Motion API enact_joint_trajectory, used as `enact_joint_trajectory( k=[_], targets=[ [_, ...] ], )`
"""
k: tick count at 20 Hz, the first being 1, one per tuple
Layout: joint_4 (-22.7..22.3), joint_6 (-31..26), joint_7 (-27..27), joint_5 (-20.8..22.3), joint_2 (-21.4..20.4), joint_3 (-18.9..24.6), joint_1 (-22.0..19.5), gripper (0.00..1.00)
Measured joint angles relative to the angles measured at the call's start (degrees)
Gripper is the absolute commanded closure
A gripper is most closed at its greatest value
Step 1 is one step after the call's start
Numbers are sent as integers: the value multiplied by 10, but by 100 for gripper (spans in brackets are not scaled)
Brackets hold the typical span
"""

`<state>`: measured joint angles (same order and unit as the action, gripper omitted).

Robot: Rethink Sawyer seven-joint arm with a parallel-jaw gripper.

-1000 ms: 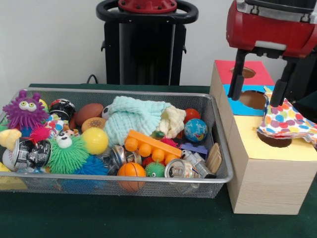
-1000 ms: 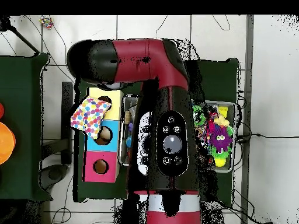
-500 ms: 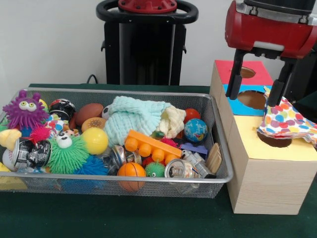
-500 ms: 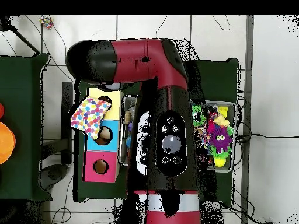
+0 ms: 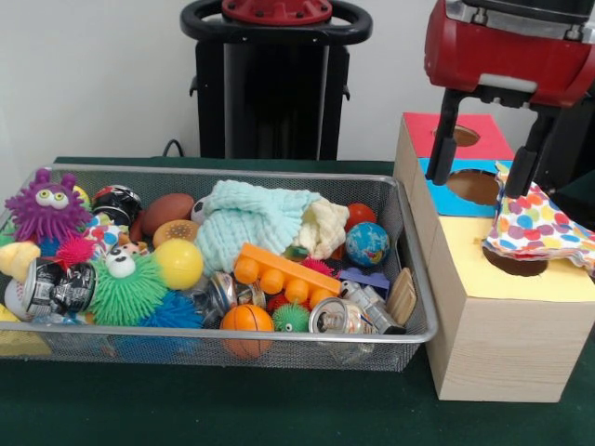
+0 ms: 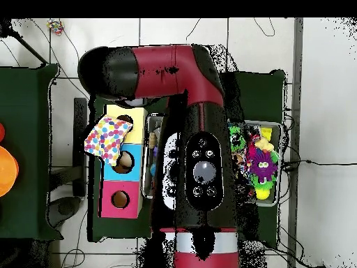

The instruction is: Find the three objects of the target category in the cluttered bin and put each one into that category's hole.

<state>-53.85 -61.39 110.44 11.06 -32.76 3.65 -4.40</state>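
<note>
My gripper [image 5: 483, 177] hangs open above the wooden box [image 5: 493, 325], over its yellow panel, with nothing between its fingers. A polka-dot cloth [image 5: 539, 228] lies draped over the yellow panel and partly covers that panel's hole [image 5: 514, 263]; from overhead the polka-dot cloth [image 6: 107, 137] spills over the box's edge. In the wire bin [image 5: 409, 336] lie a mint knitted cloth [image 5: 246, 223] and a cream cloth [image 5: 323, 226] among the toys. The arm [image 6: 188, 139] hides the gripper and much of the bin in the overhead view.
The bin also holds spiky rubber toys, balls, crushed cans [image 5: 339, 316], an orange brick [image 5: 279, 269] and a purple monster [image 5: 46, 206]. The box's red panel [image 5: 465, 135] and blue panel each have an uncovered hole.
The gripper has stayed still above the box. The polka-dot cloth has stayed where it lies.
</note>
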Motion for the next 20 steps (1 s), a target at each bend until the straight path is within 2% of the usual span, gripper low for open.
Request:
enact_joint_trajectory(
  k=[9, 20],
  targets=[
    [8, -1, 0, 10, -1, 1, 2, 0],
    [-5, 8, 0, 13, -8, 2, 2, 0]
  ],
)
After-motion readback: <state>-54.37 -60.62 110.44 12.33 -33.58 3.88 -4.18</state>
